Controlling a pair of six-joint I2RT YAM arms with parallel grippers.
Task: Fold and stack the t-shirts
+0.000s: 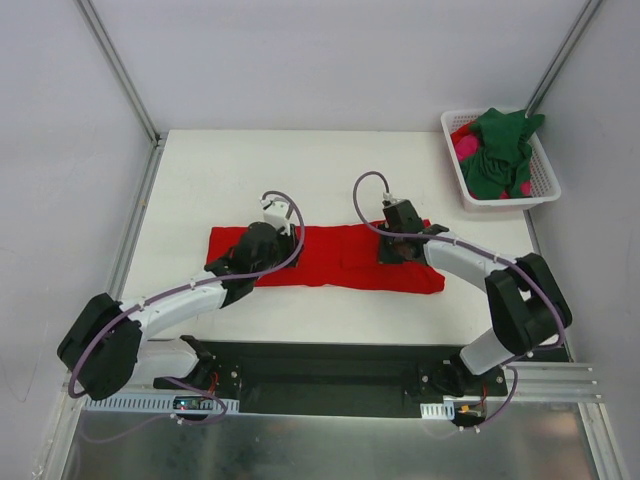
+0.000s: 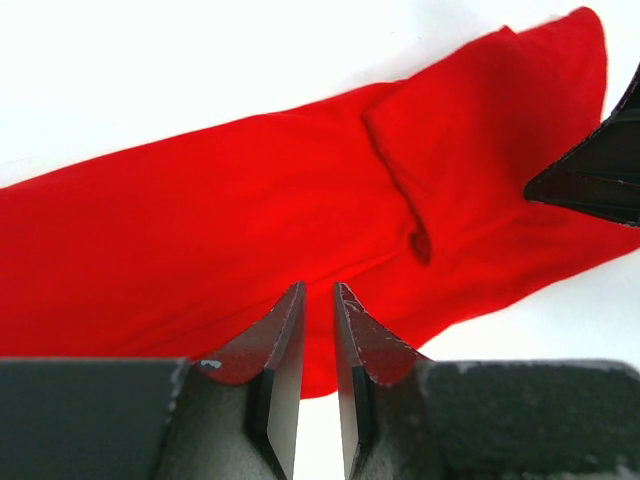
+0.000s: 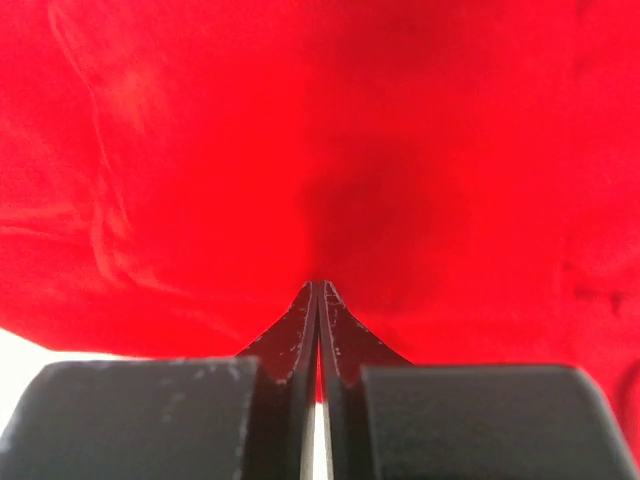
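Note:
The red t-shirt [image 1: 330,258] lies as a long folded band across the middle of the table. My left gripper [image 1: 272,250] hovers over its left part, jaws a narrow gap apart with nothing between them [image 2: 318,290]; the shirt [image 2: 250,200] stretches away beyond the tips. My right gripper [image 1: 392,252] is down on the shirt's right part, jaws closed together [image 3: 318,285] with red cloth [image 3: 350,150] smooth under the tips. The dark green t-shirt [image 1: 500,150] and the magenta-pink t-shirt [image 1: 466,148] lie bunched in the basket.
The white slotted basket [image 1: 548,165] stands at the back right corner of the table. Part of the right gripper [image 2: 600,170] shows at the right edge of the left wrist view. Walls close in the table's left, back and right sides.

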